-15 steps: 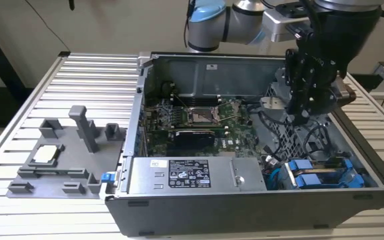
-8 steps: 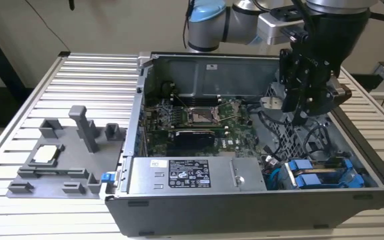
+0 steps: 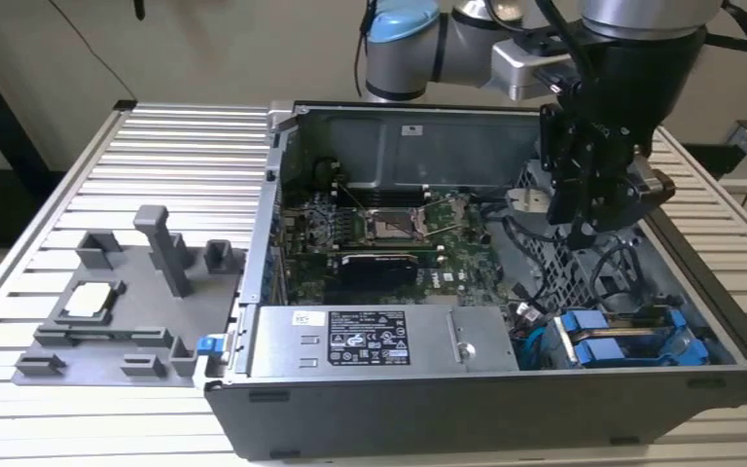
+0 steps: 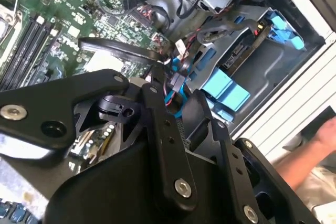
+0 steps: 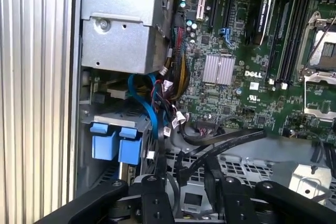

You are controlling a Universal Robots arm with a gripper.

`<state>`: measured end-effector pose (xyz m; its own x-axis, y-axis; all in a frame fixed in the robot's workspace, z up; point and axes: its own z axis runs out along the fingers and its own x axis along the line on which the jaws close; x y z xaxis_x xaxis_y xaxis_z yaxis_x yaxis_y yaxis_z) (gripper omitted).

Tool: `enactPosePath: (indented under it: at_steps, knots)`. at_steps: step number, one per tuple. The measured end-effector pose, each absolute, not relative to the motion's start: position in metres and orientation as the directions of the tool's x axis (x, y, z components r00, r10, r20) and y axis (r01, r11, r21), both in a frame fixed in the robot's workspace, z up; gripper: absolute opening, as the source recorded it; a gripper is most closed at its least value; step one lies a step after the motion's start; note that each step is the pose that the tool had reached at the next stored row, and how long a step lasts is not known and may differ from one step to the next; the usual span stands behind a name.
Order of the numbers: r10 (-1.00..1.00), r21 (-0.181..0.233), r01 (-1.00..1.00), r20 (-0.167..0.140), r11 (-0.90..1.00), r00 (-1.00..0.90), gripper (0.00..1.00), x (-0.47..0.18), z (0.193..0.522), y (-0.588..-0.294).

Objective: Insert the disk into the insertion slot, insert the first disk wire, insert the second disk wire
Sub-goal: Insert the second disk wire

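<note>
The open computer case lies on its side. Two blue-framed disks (image 3: 614,341) sit side by side in the grey drive cage, the insertion slot (image 3: 704,326), at the exterior view's lower right. Their blue handles (image 5: 116,142) (image 4: 226,90) appear in both wrist views. My gripper (image 3: 579,232) hangs above the perforated cage, up and back from the disks. In the second wrist view its black fingers (image 4: 157,108) stand part open, with a thin blue disk wire (image 4: 176,100) beyond them, lower in the case. That blue wire (image 5: 149,111) runs up from beside the power-supply box. A flat black wire (image 5: 226,140) loops just beyond the fingertips.
The grey power-supply box (image 3: 373,341) fills the case's front, with the green motherboard (image 3: 373,229) behind it. A grey fixture with posts (image 3: 114,311) stands on the slatted table at the exterior view's left. A person's hand (image 4: 310,153) is outside the case wall.
</note>
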<state>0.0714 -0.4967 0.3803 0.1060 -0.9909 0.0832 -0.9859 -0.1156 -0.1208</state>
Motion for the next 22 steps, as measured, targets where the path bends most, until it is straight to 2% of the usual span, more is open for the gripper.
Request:
enactPosePath:
  at_steps: [8, 9, 11, 12, 13, 14, 22]
  knots:
    - [-0.994, -0.126, -0.990, 0.100, -0.065, 0.052, 0.40, 0.0713, 0.3745, -0.4967]
    - [-0.993, -0.126, -0.990, 0.102, -0.065, 0.052, 0.33, 0.0713, 0.3745, -0.4967]
    - [-0.993, -0.126, -0.990, 0.106, -0.065, 0.052, 0.31, 0.0713, 0.3745, -0.4967]
    - [-0.993, -0.126, -0.990, 0.107, -0.065, 0.052, 0.24, 0.0713, 0.3746, -0.4967]
    - [-0.993, -0.126, -0.990, 0.107, -0.065, 0.052, 0.24, 0.0713, 0.3746, -0.4967]
    - [-0.993, -0.126, -0.990, 0.107, -0.065, 0.052, 0.17, 0.0713, 0.3745, -0.4967]
    - [-0.993, -0.126, -0.990, 0.109, -0.066, 0.052, 0.15, 0.0713, 0.3740, -0.4977]
